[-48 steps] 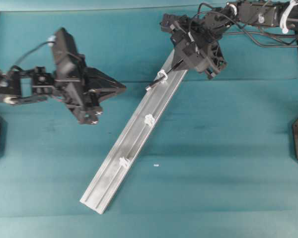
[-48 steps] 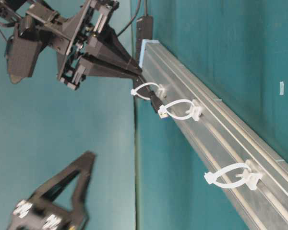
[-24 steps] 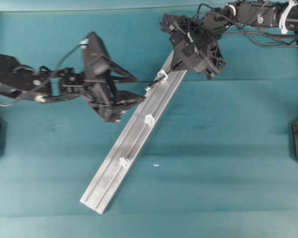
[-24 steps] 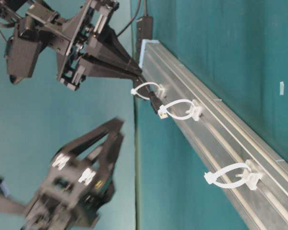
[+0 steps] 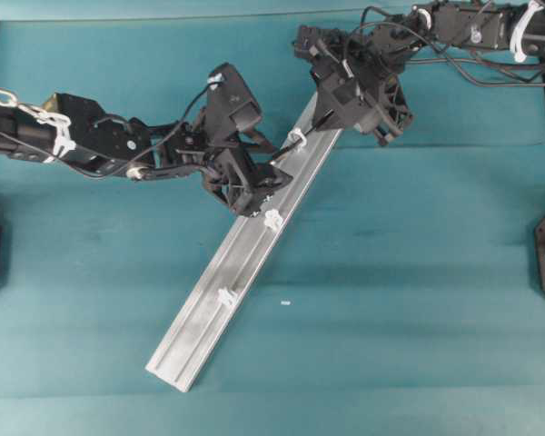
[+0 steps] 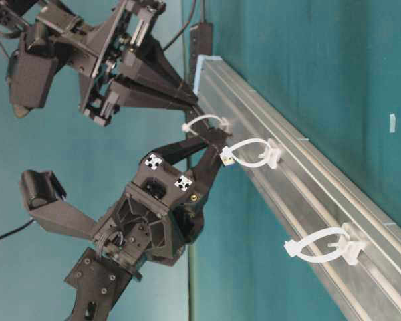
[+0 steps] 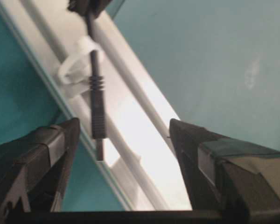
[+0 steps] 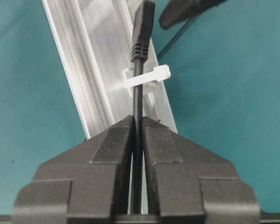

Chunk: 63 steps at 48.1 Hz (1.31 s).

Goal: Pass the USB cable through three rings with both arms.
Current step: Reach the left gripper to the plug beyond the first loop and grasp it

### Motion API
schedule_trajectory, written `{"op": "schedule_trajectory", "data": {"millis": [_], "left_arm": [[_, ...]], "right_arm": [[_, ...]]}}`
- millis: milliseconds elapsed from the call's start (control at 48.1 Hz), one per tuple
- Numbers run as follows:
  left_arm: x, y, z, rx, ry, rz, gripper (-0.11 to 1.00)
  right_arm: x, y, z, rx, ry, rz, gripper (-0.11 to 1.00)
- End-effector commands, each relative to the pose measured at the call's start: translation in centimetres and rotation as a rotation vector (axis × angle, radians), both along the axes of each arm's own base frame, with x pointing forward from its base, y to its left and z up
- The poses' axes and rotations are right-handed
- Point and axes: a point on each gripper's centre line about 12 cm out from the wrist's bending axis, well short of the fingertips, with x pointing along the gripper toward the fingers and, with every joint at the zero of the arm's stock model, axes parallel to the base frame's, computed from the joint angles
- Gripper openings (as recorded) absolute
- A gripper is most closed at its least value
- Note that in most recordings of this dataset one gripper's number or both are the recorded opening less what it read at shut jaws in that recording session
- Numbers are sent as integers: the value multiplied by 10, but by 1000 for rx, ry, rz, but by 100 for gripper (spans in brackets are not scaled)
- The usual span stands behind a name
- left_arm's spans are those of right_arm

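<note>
Left gripper (image 7: 126, 154) gapes around the USB plug (image 7: 97, 116); right gripper (image 8: 137, 135) pinches the cable (image 8: 137, 100). Closing off-center could knock the plug from ring 1 (image 7: 74, 65).

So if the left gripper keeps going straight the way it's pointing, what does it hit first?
Most likely the USB cable's plug, which hangs between the open fingers of the left gripper, just past the first ring. Depth is uncertain; the rail lies behind.

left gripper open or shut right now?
Open. In the left wrist view the left gripper has its fingers spread wide, with the USB cable plug hanging untouched in the gap between them.
</note>
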Motion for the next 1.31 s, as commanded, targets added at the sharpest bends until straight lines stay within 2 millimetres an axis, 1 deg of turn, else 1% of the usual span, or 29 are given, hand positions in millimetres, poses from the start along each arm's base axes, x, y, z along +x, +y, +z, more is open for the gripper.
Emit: {"op": "schedule_trajectory", "data": {"millis": [0,166,478,623,706,769,935,997,1060,1288], "left_arm": [[3,2,4,5,-15,2,84],[3,6,3,3,-13,12,83],[5,7,-2,0,-3,12,82],[7,8,-3,2,-3,12,78],[6,7,-3,3,2,9,70],[6,8,-4,5,6,9,61],[5,8,-5,9,32,3,18],[4,7,-7,6,52,0,9],[2,7,-9,9,69,-3,8],[5,8,-5,15,59,-5,8]], "right_arm": [[5,2,3,-4,-13,15,11],[5,2,3,-4,-13,15,11],[5,3,3,-4,-13,17,11],[5,3,3,-4,-13,17,11],[5,4,2,-3,-12,18,11],[5,4,3,-4,-13,18,11],[6,4,3,-5,-13,18,11],[6,4,2,-3,-12,14,11],[5,3,2,-4,-13,10,11],[6,1,3,-8,-19,-32,11]]}}
